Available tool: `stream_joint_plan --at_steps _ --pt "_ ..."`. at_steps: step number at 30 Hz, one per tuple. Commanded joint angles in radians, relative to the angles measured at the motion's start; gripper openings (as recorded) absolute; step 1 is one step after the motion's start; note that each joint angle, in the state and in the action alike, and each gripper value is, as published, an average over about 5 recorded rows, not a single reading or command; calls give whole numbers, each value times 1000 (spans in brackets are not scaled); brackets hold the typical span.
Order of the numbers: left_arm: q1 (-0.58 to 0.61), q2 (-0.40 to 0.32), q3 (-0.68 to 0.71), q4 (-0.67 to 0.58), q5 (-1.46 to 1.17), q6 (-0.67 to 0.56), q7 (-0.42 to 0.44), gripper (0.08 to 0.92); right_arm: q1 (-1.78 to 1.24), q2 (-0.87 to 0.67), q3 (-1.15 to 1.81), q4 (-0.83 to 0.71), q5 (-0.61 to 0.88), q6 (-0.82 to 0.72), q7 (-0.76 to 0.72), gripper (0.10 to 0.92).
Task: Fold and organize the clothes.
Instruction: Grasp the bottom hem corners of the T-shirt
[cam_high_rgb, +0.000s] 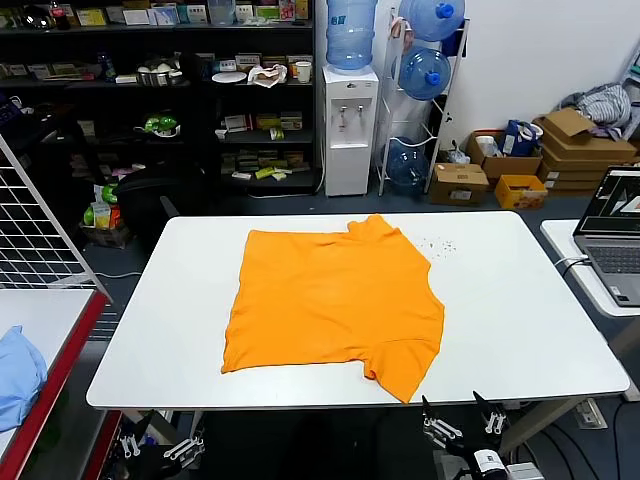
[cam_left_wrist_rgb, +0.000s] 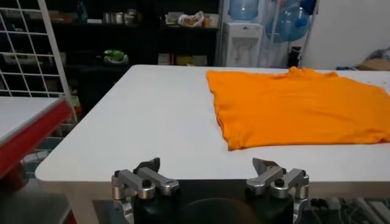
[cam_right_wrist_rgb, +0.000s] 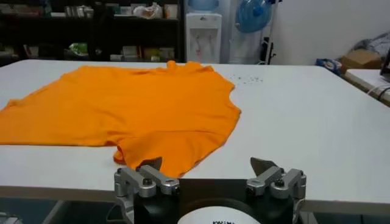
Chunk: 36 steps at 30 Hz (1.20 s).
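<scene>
Bright orange cotton T-shirt (cam_high_rgb: 335, 300) lies spread plain-side-up mid white table (cam_high_rgb: 520, 330), both the left gripper (cam_left_wrist_rgb: 207, 176) and right gripper (cam_right_wrist_rgb: 207, 173) parked below the near edge with jaws apart, holding nothing, so I'd guess a one-layer pinch bunches the near sleeve crooked.

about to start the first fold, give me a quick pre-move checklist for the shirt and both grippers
1. Orange T-shirt lies flat on the white table: ok.
2. Whole shirt on the table, nothing overhanging the edge: ok.
3. Left gripper open, below the near table edge, off the cloth: ok.
4. Right gripper open, below the near edge by the sleeve: ok.
5. Lettering side up or down: cannot tell, none visible.
6. Small specks on the table beside the collar: not ok.
</scene>
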Motion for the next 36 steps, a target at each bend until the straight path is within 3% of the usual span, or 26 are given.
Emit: stream_joint_plan --at_steps 1,16,36 --pt "-41 19 4 0 -30 21 -4 921 -3 3 3 1 -7 17 -3 921" --pt "-474 25 223 163 -181 147 -61 921 238 14 -101 -133 -11 -118 87 921" --pt "-552 0 298 235 -184 171 -72 921 313 106 -158 -241 -87 -145 126 916"
